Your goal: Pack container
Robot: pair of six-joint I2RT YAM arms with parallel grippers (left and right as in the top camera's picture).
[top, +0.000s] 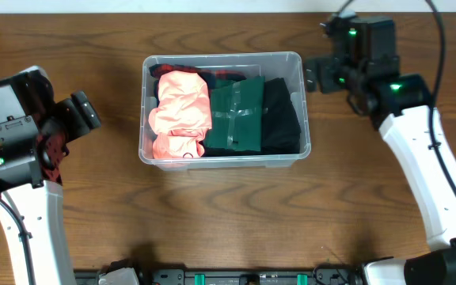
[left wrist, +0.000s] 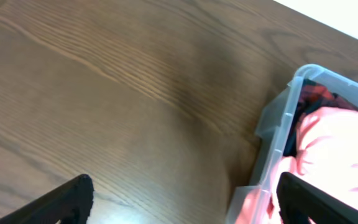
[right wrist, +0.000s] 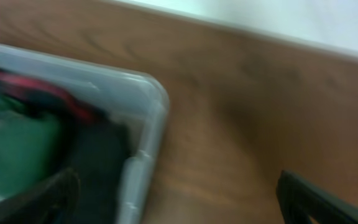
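Note:
The container (top: 224,161) is a clear plastic bin in the middle of the table. It holds a pink-orange garment (top: 182,111), a folded green garment (top: 236,115) and a black garment (top: 282,119). My left gripper (top: 85,111) is open and empty, left of the bin. In the left wrist view the left gripper (left wrist: 182,199) is beside the container's left wall. My right gripper (top: 317,75) is open and empty, at the bin's far right corner. In the right wrist view the right gripper (right wrist: 179,199) is over the container's rim (right wrist: 145,149).
The wooden table (top: 212,222) extends around the bin. A black rail (top: 236,277) runs along the front edge. A pale wall (right wrist: 291,18) lies beyond the table's far edge.

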